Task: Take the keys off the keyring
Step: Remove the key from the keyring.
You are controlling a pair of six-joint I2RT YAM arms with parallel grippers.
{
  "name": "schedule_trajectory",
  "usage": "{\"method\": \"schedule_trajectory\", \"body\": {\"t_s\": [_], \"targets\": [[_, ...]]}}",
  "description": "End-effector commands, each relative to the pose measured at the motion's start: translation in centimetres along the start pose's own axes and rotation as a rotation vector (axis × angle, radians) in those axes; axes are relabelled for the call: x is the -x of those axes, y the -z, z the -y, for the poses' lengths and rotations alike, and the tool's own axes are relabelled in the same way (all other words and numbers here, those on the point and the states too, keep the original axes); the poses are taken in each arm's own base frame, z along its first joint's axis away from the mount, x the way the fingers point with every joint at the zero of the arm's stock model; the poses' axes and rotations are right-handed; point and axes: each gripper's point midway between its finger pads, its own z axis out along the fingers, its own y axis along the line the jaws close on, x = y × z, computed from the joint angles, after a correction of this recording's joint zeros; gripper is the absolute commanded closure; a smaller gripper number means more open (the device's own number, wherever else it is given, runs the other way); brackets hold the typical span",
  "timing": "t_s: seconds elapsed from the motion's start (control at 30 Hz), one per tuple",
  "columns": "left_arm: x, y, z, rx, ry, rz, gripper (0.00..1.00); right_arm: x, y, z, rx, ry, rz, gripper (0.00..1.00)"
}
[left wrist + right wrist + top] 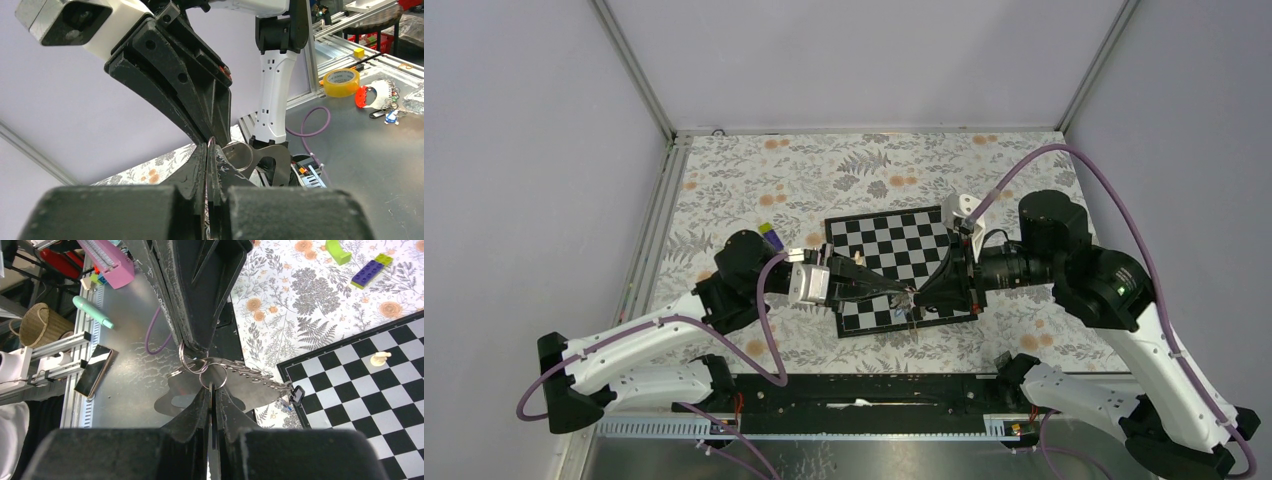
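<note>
Overhead view. Floral-patterned desk with a black-and-white chessboard at its centre. Reaching in from the left, the black left gripper. Reaching in from the right, the black right gripper. Tips meeting nose to nose above the near edge of the chessboard. Hanging at the meeting point, a small bunch of thin silvery metal keys, too small here for detail. Near the far left corner of the chessboard, a purple-and-yellow toy brick.

Left wrist view. Left gripper closed, fingers pressed flat together with no gap. Directly above, tip to tip, the right gripper. Just right of the contact point, a rounded silvery key head. In the background, a yellow roll of tape on a grey metal bench.

Right wrist view. At the centre, a metal keyring of two linked split rings, held up off the desk. Coming down from the top, the left gripper, clamped on the upper ring. Rising from the bottom, the right gripper, closed on the lower ring. Keys still threaded on: flat blades fanned left and low behind the right fingers, a metal link chain stretched right, ending at a small dark tag with a touch of blue over the corner of the chessboard. On the chessboard, a pale chess pawn. Further off on the floral desk, a lime-green piece beside the brick.
</note>
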Motion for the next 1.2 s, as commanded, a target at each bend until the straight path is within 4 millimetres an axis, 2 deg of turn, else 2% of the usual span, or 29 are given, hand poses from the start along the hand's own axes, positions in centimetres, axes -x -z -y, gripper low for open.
{"method": "schedule_trajectory", "body": {"t_s": [0.0,0.07,0.2,0.3,0.6,0.83,1.17], "targets": [[5.0,0.6,-1.3,0.066,-0.14,0.123,0.96,-0.4,1.1,0.4,-0.074,0.009,-0.026,0.98],[5.2,0.8,-1.5,0.08,-0.144,0.122,0.92,-0.4,1.4,0.5,-0.093,0.017,-0.031,0.98],[5.3,1.2,-1.7,0.111,-0.153,0.118,0.77,0.0,2.0,0.9,-0.134,0.037,-0.031,0.98],[5.4,1.5,-1.9,0.129,-0.159,0.113,0.71,0.2,2.4,1.0,-0.155,0.045,-0.033,0.98],[4.8,1.8,-1.7,0.135,-0.149,0.098,0.66,0.4,2.6,0.7,-0.156,0.044,-0.035,0.98],[3.3,0.7,-0.9,0.056,-0.105,0.071,0.6,1.1,2.5,-0.5,-0.084,0.057,-0.023,0.97],[1.6,-0.3,-1.1,0.02,-0.093,0.038,0.59,1.7,2.2,-1.7,-0.01,0.057,-0.018,0.96]]}}
